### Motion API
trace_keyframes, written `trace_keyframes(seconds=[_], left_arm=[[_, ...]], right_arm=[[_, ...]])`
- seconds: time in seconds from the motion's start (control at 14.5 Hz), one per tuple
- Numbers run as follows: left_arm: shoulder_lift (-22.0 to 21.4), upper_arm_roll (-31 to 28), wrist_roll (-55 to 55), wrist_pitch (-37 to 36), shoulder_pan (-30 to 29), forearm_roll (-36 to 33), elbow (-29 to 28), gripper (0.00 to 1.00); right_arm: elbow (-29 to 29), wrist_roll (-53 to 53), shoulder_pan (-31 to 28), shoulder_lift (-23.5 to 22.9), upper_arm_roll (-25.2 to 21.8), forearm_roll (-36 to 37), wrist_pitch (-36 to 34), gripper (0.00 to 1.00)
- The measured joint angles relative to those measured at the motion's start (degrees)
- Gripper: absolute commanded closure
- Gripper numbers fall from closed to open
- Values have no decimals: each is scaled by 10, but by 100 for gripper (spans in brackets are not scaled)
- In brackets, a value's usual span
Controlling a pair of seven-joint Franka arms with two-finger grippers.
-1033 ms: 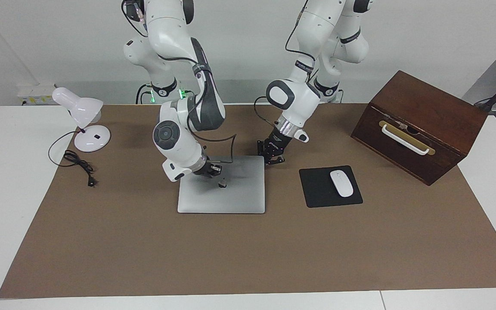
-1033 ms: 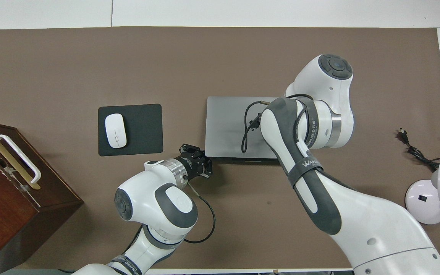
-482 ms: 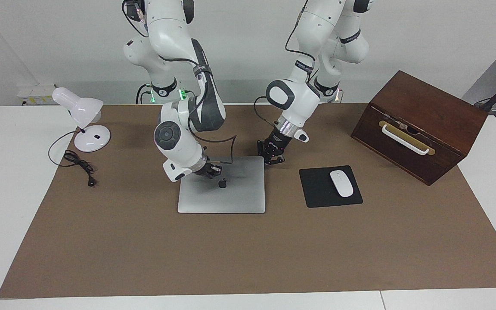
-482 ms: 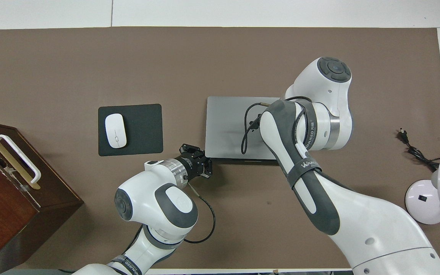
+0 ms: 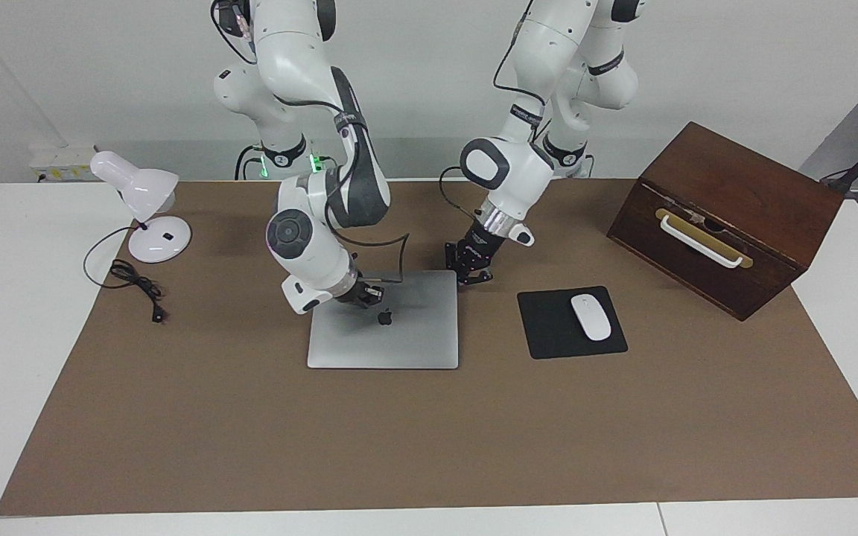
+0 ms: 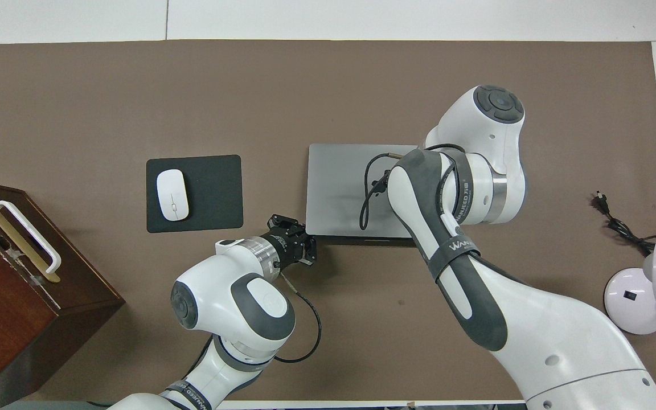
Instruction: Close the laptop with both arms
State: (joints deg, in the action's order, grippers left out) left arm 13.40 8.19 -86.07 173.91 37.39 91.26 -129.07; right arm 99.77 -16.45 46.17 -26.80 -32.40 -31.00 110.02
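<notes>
The laptop (image 5: 383, 331) lies not quite shut at the middle of the brown desk (image 5: 429, 439), logo up, beside the mouse pad (image 5: 548, 327). My right gripper (image 5: 369, 295) sits low over the lid's robot-side edge, fingers pressed together, holding nothing. My left gripper (image 5: 474, 274) stands at the lid's corner nearest the pad, fingers likewise pressed together. I judge the metal shell stiff, fairly heavy and slick: best pressed flat from above near the free edge, not pinched. The closing isn't done yet.
</notes>
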Motion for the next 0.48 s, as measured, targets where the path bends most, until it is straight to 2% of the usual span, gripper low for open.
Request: trace_keyframes(seconds=[0.48], left_arm=[[0,0,0,0,0,1,0,100]], right_arm=[[-8,0,0,17,-1,0,-26,100]])
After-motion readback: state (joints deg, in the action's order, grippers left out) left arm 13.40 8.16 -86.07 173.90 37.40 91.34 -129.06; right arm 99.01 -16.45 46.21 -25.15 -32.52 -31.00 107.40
